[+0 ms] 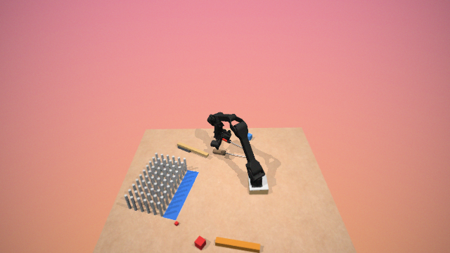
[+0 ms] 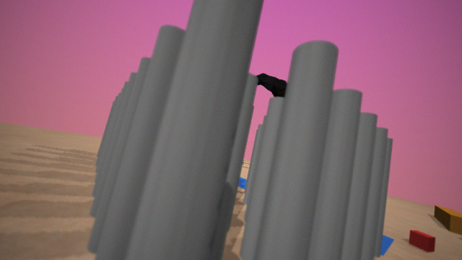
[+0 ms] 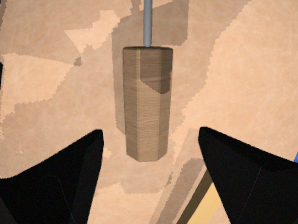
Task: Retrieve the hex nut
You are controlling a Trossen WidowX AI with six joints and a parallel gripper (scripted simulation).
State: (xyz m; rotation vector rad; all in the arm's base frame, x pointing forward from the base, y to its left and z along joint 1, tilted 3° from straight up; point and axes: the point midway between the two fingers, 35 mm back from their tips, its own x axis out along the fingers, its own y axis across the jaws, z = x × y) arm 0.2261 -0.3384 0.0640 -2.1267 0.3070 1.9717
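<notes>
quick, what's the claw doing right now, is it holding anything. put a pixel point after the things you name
Claw [image 1: 221, 144] [image 3: 152, 135]: partly open, holding nothing; the wooden tool handle [image 1: 219, 152] [image 3: 147, 105] lies ahead of its fingertips.

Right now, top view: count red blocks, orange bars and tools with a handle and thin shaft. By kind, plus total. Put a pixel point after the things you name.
Red blocks [image 1: 200, 242] [image 2: 421, 240]: 2
Orange bar [image 1: 238, 244] [image 2: 447, 219]: 1
Shafted tools [image 1: 219, 152] [image 3: 147, 105]: 2
Total: 5

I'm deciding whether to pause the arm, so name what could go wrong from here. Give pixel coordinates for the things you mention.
The open tool [image 3: 152, 135] has its fingertips near the end of the wooden handle [image 1: 219, 152] [image 3: 147, 105], so closing now might catch only that end and let it pivot. The red-handled tool [image 1: 225, 140] lies close by and could get bumped. Later, the tightly set spacers [image 1: 162, 179] [image 2: 307, 144] could be knocked by the shaft.
</notes>
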